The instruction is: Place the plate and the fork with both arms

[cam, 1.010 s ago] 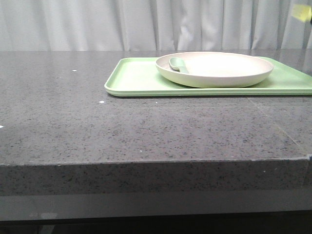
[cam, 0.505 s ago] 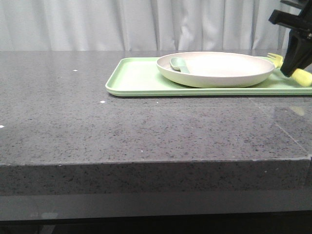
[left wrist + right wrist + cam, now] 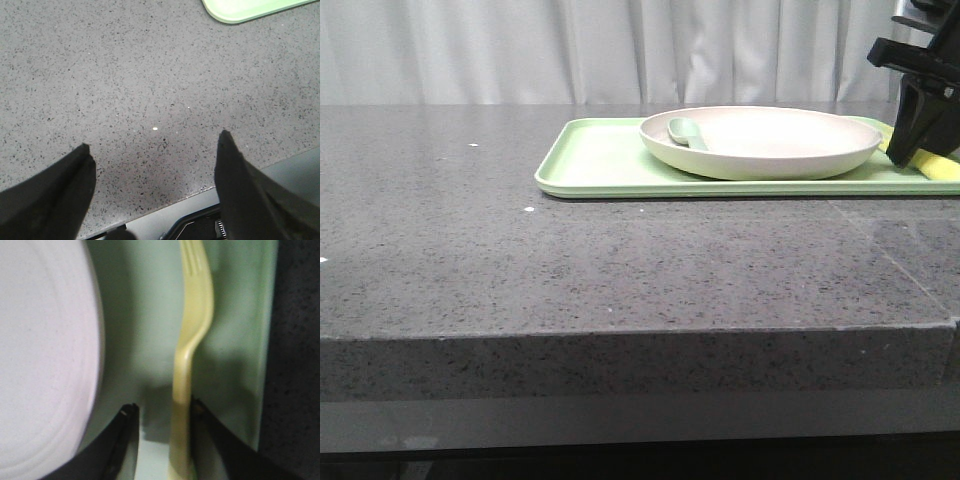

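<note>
Fork (image 3: 187, 355) handle hidden between right claw (image 3: 160, 412) fingers.

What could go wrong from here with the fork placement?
1. The fork lies beside the plate on a narrow strip of tray; it may be knocked against the plate's rim or the tray's raised edge.
2. The right gripper sits low near the plate and could nudge it when it opens.
3. The spoon already lies on the plate, so a knock could shift it.

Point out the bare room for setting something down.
Free: the grey table left of and in front of the green tray, under the left tool. Crowded: the tray's right end, between plate, fork and right tool.
</note>
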Available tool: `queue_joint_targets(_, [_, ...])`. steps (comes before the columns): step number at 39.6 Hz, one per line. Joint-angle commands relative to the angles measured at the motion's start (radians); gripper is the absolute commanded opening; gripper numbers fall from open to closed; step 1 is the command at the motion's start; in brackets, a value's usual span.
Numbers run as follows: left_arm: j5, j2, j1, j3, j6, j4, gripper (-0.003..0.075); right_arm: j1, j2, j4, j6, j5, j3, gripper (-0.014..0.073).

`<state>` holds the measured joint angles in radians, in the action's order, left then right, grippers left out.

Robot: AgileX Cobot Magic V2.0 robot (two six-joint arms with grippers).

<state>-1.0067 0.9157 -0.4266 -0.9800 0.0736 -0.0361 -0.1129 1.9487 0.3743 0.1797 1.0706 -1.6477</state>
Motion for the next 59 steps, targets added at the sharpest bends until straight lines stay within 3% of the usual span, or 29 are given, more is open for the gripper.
queue_joint_targets(1, [0.057, -0.011, 0.004, -0.025, 0.0, -0.004, 0.0491, -0.005, -0.075, -0.018, 0.012, -0.02, -0.022, 0.0372])
queue_joint_targets(23, [0.057, -0.011, 0.004, -0.025, 0.0, -0.004, 0.0491, 0.035, -0.433, -0.068, 0.012, 0.125, 0.009, 0.0384])
queue_joint_targets(33, [0.057, -0.011, 0.004, -0.025, 0.0, -0.004, 0.0491, 0.166, -0.752, -0.121, 0.001, 0.103, 0.253, 0.0383])
queue_joint_targets(43, [0.057, -0.011, 0.004, -0.025, 0.0, -0.004, 0.0491, 0.167, -1.032, -0.258, -0.117, 0.086, 0.508, 0.0383])
queue_joint_targets(53, [0.066, -0.011, 0.004, -0.025, 0.0, -0.004, 0.0491, 0.167, -1.277, -0.266, -0.12, -0.006, 0.709, 0.0383])
queue_joint_targets(57, [0.084, -0.011, 0.004, -0.025, 0.0, -0.004, 0.0426, 0.167, -1.347, -0.266, -0.12, -0.072, 0.763, 0.0358])
queue_joint_targets(59, [0.094, -0.011, 0.004, -0.025, 0.0, -0.004, 0.0326, 0.167, -1.374, -0.266, -0.12, -0.098, 0.784, 0.0288])
